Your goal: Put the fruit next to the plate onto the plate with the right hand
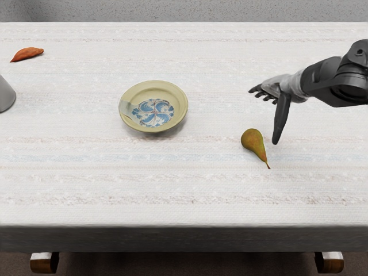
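One pear lies right of one plate, the right hand just beside it, fingers spread.

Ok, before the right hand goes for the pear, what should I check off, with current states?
1. Right hand empty, fingers spread: ok.
2. Pear lies on the table, nothing covering it: ok.
3. Hand around pear: not ok; it is beside it, apart.
4. Plate holds nothing, room for pear: ok.
5. Nothing stands between pear and plate: ok.
6. Hand's height above table: cannot tell.
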Tool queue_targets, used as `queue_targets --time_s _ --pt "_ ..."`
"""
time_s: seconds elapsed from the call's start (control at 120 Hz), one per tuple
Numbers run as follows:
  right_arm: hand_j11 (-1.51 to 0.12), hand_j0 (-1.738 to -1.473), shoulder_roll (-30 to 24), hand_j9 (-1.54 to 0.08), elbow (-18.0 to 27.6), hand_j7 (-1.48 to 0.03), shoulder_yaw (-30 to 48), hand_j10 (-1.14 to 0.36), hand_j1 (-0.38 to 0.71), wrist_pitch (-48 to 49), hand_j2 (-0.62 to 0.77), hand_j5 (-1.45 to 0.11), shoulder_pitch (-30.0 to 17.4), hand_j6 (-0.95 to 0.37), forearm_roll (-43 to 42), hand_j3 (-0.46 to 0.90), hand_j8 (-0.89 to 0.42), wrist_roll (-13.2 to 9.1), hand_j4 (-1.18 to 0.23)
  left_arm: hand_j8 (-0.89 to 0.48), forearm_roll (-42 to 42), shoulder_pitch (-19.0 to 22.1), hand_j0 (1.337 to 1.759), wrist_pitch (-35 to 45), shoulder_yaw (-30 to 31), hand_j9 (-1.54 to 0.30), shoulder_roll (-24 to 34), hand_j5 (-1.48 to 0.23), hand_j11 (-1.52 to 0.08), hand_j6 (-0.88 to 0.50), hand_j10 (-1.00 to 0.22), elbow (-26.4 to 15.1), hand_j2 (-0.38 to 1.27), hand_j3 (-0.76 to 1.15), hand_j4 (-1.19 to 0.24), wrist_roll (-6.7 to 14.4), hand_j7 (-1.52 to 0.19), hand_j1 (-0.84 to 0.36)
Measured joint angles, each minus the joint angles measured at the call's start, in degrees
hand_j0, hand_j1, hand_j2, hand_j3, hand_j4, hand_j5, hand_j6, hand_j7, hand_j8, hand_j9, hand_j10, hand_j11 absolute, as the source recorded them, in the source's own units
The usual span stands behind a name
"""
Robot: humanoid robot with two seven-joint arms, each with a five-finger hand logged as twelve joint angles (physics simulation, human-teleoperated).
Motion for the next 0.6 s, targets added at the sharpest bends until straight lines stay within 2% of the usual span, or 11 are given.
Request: queue_targets --time_s 0.175,0.6 --pt "0.0 -1.658 1.25 0.0 4.26 0.0 -3.44 0.0 -0.35 -11.52 0.0 0.0 -1.27 0.0 -0.19 0.0 0.0 0.0 0.0 0.0 0.0 -0.04 1.658 0.0 0.0 0.0 0.0 0.0 0.0 0.0 0.0 0.0 0.0 0.0 0.0 -0.01 0.0 0.35" --pt "0.0 -1.658 5.43 0.0 5.7 0.0 -7.9 0.0 -0.35 -28.21 0.0 0.0 -2.76 0.0 -1.09 0.0 0.0 0.0 0.0 0.0 0.0 -0.04 1.658 0.0 0.0 0.0 0.0 0.0 0.0 0.0 0.0 0.0 0.0 0.0 0.0 -0.03 0.0 0.35"
